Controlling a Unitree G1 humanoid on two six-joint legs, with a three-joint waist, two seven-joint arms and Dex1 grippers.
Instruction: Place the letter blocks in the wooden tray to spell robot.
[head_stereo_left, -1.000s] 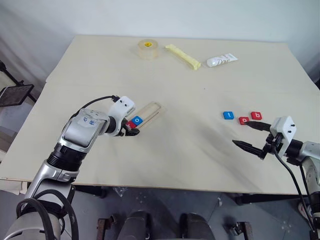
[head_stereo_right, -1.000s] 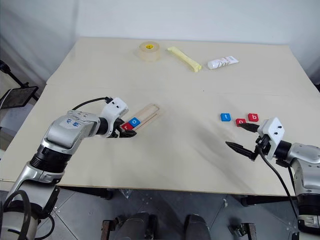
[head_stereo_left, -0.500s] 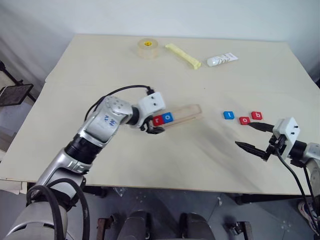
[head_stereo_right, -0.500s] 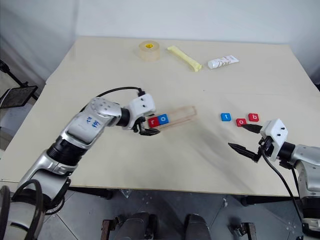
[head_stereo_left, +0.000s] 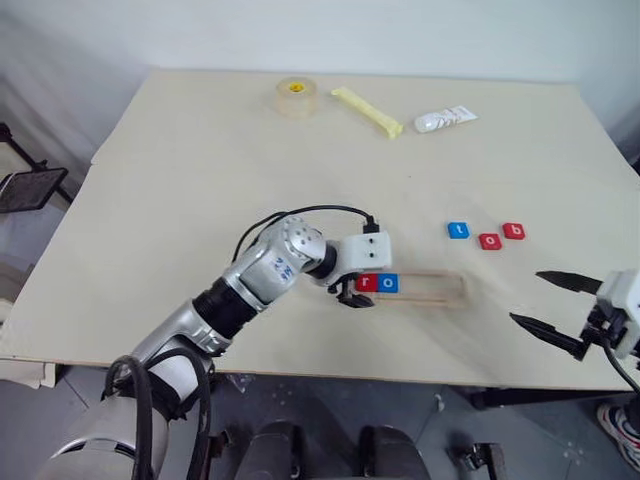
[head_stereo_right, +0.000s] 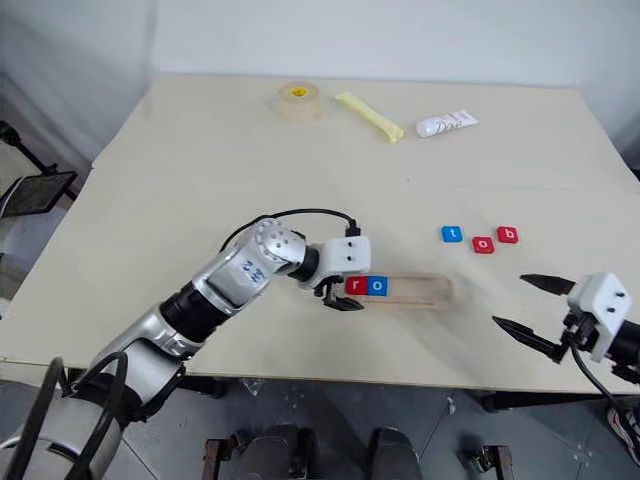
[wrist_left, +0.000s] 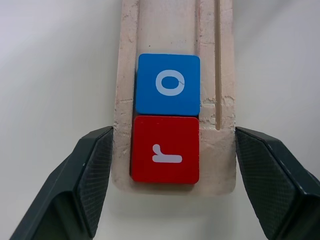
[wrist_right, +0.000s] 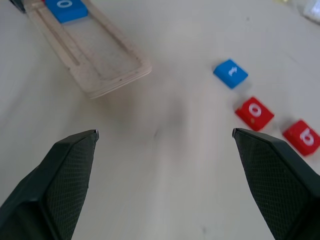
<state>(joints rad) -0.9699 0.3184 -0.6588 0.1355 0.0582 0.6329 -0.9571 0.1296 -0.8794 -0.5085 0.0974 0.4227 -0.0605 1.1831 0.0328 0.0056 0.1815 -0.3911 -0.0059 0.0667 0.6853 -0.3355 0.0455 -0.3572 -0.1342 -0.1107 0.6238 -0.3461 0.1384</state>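
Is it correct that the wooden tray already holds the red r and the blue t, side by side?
Not quite: beside the red r in the wooden tray lies the blue o, as the left wrist view shows. The blue t lies on the table.

Wooden tray (head_stereo_left: 425, 288): pale, unpainted wood with a lengthwise groove. In it, a red "r" block (wrist_left: 165, 149) and a blue "o" block (wrist_left: 167, 84), both with white lowercase letters. On the cream-beige table (head_stereo_left: 200, 170): blue "t" block (head_stereo_left: 458, 230), red "o" block (head_stereo_left: 489, 241) and red "b" block (head_stereo_left: 513, 231), letters white. Tape roll (head_stereo_left: 296, 97): translucent tan, yellow core. Stick (head_stereo_left: 366, 112): pale yellow. Tube (head_stereo_left: 445, 120): white with dark print. Left gripper (wrist_left: 170, 165): black fingers with cross-hatched pads, white housing. Right gripper (head_stereo_left: 550, 303): black fingers, white housing.
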